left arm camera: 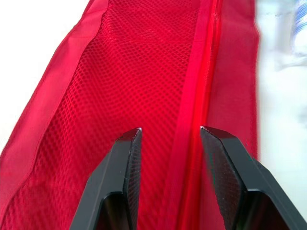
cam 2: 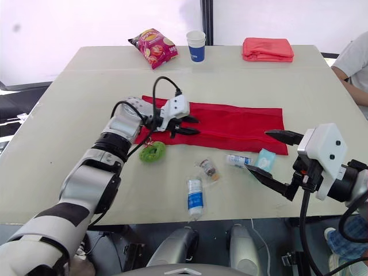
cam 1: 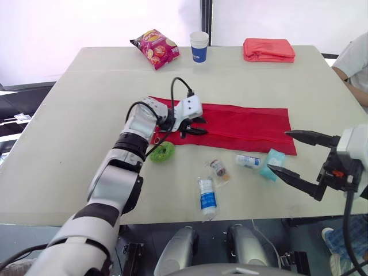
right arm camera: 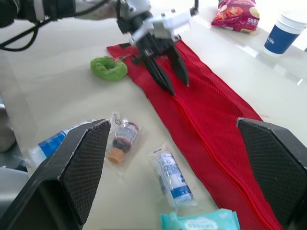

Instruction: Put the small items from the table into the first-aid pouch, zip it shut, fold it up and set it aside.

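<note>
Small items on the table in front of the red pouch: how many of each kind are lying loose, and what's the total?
clear-wrapped packets: 3 (blue-labelled packet, brown-capped vial packet, white-and-blue roll)
teal wipes pack: 1
green ring toy: 1
Total: 5
</note>
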Tool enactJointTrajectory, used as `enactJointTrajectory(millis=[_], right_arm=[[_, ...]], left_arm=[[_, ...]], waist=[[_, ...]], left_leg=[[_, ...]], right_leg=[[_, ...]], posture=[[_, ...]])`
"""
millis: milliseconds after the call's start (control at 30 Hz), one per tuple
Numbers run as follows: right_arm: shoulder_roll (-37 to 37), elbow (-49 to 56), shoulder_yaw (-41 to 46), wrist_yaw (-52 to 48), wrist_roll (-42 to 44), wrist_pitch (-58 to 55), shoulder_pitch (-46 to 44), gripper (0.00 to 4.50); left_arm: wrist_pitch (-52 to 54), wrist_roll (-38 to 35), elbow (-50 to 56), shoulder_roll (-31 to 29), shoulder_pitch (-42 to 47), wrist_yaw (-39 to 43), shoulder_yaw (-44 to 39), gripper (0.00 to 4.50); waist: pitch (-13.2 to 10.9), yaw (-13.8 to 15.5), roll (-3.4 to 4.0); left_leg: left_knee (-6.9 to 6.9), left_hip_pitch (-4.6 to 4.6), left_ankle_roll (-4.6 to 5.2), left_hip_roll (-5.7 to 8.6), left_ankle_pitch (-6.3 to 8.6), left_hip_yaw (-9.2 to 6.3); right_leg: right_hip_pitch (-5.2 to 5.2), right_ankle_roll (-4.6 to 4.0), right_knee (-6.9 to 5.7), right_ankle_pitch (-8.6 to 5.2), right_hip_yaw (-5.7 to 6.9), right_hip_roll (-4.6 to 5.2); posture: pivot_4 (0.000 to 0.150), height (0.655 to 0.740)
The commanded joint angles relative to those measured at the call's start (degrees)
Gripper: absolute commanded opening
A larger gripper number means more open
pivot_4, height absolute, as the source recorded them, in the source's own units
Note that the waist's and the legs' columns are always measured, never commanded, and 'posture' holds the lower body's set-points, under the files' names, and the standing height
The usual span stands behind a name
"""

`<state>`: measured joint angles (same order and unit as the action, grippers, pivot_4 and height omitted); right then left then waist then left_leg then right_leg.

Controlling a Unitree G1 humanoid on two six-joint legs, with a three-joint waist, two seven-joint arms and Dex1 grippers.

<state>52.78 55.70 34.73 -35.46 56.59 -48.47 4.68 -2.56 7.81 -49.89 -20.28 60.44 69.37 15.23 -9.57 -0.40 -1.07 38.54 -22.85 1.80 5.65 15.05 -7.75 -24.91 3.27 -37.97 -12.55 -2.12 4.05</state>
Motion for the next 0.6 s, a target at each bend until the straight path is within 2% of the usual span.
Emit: enactJointTrajectory(millis=[33,233,333,467,600], right_arm=[[1.9,1.2,3.0,1.9,3.0,0.6,0.1,4.50],[3.8,0.5,2.9,2.3,3.1,1.6,1.1,4.50],[3.6,0.5,2.0,3.4,3.4,2.0,0.8,4.50],[3.6,0.6,0.8,3.9,2.7,2.8,1.3,4.50],[3.7,0.7,0.7,4.6,3.2,3.1,1.1,4.50]], left_arm=[[-1.4,-0.1,0.4,0.1,0.9,0.4,0.3,2.06],[-1.2,-1.0,0.5,0.1,0.7,3.6,0.8,2.06],[-4.1,1.0,-0.8,0.0,1.2,0.4,1.3,2.82],[-7.8,2.6,-3.2,0.8,1.7,-3.7,1.6,4.44],[-10.9,4.7,-5.2,0.5,1.8,-7.6,2.4,4.44]], waist=[[0.0,-0.1,0.00],[0.0,-0.1,0.00],[0.0,-0.1,0.00],[0.0,-0.1,0.00],[0.0,0.0,-0.01]], left_leg=[[0.00,0.00,0.00,0.00,0.00,0.01],[-0.01,0.01,0.01,-0.01,0.00,0.02],[-0.01,0.01,0.00,-0.01,0.00,0.01],[-0.01,0.01,0.00,-0.01,0.00,0.01],[-0.01,0.01,0.01,-0.01,0.00,0.02]], right_leg=[[0.00,0.00,0.00,0.00,-0.01,0.00],[0.00,0.00,0.01,0.00,0.00,-0.02],[0.00,0.00,0.00,0.00,0.00,-0.01],[0.01,0.00,0.01,0.00,-0.01,0.00],[0.01,0.01,0.01,0.00,-0.01,0.00]], posture=[[0.150,0.7400],[0.150,0.7400],[0.150,0.7400],[0.150,0.7400],[0.150,0.7400]])
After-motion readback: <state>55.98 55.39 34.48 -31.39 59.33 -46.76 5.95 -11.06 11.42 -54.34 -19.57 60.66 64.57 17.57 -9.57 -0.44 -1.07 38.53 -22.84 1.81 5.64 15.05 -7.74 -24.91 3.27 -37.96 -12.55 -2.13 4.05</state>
